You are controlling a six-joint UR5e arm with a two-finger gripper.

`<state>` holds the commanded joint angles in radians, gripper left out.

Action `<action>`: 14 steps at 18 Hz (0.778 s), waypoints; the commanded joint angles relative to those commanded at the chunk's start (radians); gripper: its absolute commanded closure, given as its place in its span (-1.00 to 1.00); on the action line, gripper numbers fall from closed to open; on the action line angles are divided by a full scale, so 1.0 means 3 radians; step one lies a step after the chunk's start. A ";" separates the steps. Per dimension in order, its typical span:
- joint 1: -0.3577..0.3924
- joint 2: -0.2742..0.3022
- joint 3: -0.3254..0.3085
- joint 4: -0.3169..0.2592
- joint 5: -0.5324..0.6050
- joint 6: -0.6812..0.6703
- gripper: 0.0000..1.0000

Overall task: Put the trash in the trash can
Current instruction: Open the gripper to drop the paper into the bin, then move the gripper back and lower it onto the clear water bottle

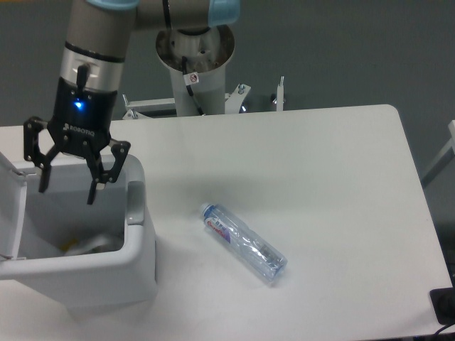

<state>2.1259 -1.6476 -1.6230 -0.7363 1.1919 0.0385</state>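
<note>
Spread wide and holding nothing, the gripper (pixel 67 189) hangs over the open trash can (pixel 135 245) at the table's (pixel 327 185) left edge. Pale trash (pixel 96 245) lies at the bottom of the can, its kind unclear. A crushed water bottle (pixel 244 244) lies flat on the white table near the middle, right of the can. Behind the table is a grey wall (pixel 341 50).
</note>
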 joint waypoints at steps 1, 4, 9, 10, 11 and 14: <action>0.0112 0.0015 0.0000 0.0005 -0.0005 -0.0092 -1.00; 0.0734 0.0011 0.0102 0.0000 -0.0020 -0.0657 -1.00; 0.1298 -0.0132 0.0082 -0.0041 0.0010 -0.0860 -1.00; 0.1390 -0.0214 0.0077 -0.0041 0.0010 -0.0855 -1.00; 0.1447 -0.0316 0.0092 -0.0051 0.0010 -0.0849 -1.00; 0.1524 -0.0577 0.0097 -0.0260 0.0081 -0.0799 -1.00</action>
<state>2.5832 -1.8207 -1.5938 -0.8143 1.2163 -0.2011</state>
